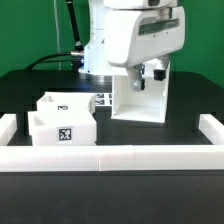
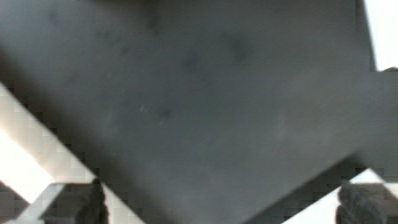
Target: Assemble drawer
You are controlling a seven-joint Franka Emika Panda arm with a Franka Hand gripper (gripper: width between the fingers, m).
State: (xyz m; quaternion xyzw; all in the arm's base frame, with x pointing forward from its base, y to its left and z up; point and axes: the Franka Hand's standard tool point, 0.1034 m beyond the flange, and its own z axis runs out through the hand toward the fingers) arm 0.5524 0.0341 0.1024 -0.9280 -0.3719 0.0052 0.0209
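Closely — gripper (image 1: pixel 152 72) by housing (image 1: pixel 138 103) top edge

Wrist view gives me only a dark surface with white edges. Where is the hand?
Observer: The hand is at the top edge of the upright housing.
Operator: Where are the trays?
Observer: The front tray and the second tray behind it sit to the exterior view's left of the housing, outside it.
Operator: Anything between them and the housing?
Observer: The marker board lies flat there.
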